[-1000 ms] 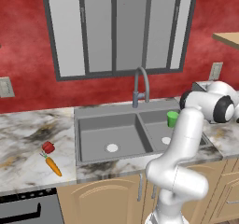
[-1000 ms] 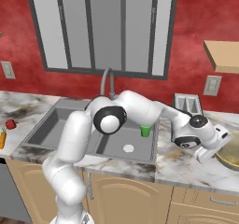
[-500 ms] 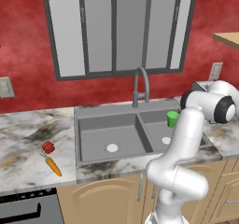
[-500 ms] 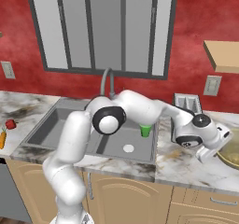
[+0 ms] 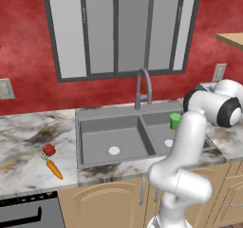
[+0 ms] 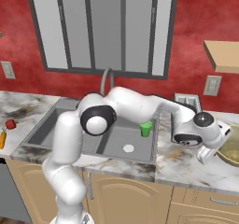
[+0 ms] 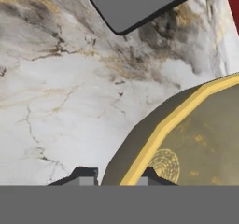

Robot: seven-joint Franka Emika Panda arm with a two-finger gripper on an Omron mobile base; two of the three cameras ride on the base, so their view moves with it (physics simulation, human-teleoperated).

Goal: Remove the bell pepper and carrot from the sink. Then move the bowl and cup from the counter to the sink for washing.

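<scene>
Where the hand camera looks down along the gripper (image 7: pixel 113 175), its two dark finger tips stand close together on either side of the yellow rim of the bowl (image 7: pixel 196 139), one outside the olive wall and one inside, so the fingers are closed on that rim. The bowl is held just above the counter (image 7: pixel 60 101), whose white-grey marble with dark and rusty veins spreads beyond it, and a dark grey flat-topped appliance (image 7: pixel 135 1) lies farther off at the top of that view. In the right base view the gripper (image 6: pixel 208 152) reaches down at the bowl's (image 6: pixel 231 148) near edge at the far right, over the counter (image 6: pixel 186 169) to the right of the sink (image 6: pixel 60 125). The green cup (image 6: pixel 146 129) stands upright by the right basin; whether it is on the rim or inside I cannot tell. The white arm (image 6: pixel 140 104) arches over the sink. In the left base view the carrot (image 5: pixel 54 169) lies on the counter (image 5: pixel 23 146) left of the sink (image 5: pixel 111 134), with the bell pepper (image 5: pixel 49 149) just beyond it, close but apart. The cup (image 5: pixel 175 121) shows near the arm (image 5: pixel 190 141), and the curved faucet (image 5: pixel 144 87) rises behind the basins before the red wall (image 5: pixel 28 42) and window (image 5: pixel 118 30).
</scene>
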